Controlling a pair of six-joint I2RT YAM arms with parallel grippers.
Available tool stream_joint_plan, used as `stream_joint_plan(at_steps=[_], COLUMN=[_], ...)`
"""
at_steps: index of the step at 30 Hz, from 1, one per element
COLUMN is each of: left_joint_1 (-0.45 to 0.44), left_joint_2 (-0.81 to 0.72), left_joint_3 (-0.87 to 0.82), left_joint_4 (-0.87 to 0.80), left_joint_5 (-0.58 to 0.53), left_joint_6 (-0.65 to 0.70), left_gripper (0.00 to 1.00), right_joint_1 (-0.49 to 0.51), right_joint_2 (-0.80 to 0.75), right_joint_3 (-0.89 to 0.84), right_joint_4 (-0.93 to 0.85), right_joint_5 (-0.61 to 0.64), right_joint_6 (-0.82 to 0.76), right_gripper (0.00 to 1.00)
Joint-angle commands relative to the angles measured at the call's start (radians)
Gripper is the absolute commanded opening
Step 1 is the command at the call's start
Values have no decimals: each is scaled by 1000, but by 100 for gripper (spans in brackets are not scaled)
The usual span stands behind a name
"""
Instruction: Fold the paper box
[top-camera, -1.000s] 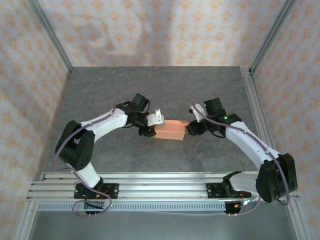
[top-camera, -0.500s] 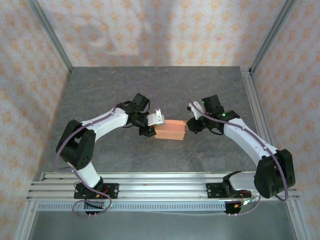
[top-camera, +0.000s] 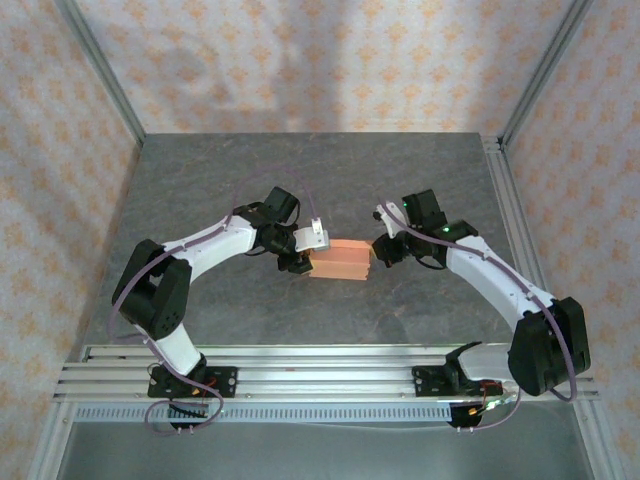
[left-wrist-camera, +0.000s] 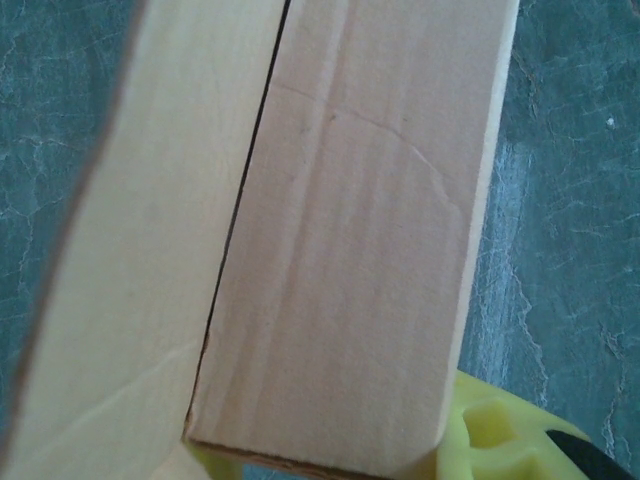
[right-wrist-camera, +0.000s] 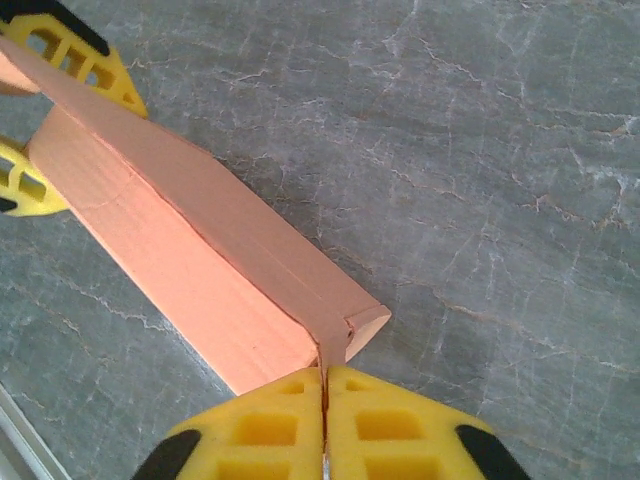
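The paper box (top-camera: 340, 259) is a salmon-pink folded card block lying mid-table between both arms. My left gripper (top-camera: 306, 257) is shut on its left end; in the left wrist view the paper box (left-wrist-camera: 350, 250) stands close up between my yellow fingers (left-wrist-camera: 485, 440). My right gripper (top-camera: 376, 252) is at the box's right end. In the right wrist view its yellow fingertips (right-wrist-camera: 270, 425) are pressed together on a thin flap at the end of the paper box (right-wrist-camera: 200, 265). The left gripper's fingers (right-wrist-camera: 75, 55) straddle the far end.
The box rests on a grey marbled table (top-camera: 300, 180). Metal frame posts and patterned walls enclose the back and sides. An aluminium rail (top-camera: 320, 370) with the arm bases runs along the near edge.
My right gripper has closed on the flap at the box's right end and shifted slightly toward the box. The left arm and the box have stayed in place.
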Motion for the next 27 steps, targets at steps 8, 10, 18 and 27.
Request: stream_joint_plan(at_steps=[8, 10, 18, 27], left_joint_1=[-16, -17, -38, -58], left_joint_2=[7, 10, -5, 27], left_joint_3=[9, 18, 5, 27], left_joint_4=[-41, -41, 31, 33], left_joint_5=[-50, -53, -72, -100], left_joint_6=[-33, -51, -107, -160], left_gripper=[37, 37, 37, 37], right_joint_1=[6, 8, 80, 158], right_joint_2=[-43, -71, -184, -205], right_joint_3=[0, -25, -138, -233], right_joint_4=[59, 94, 245, 350], right_joint_5=[85, 106, 274, 438], right_joint_6=[116, 173, 352, 434], right_gripper=[0, 0, 0, 0])
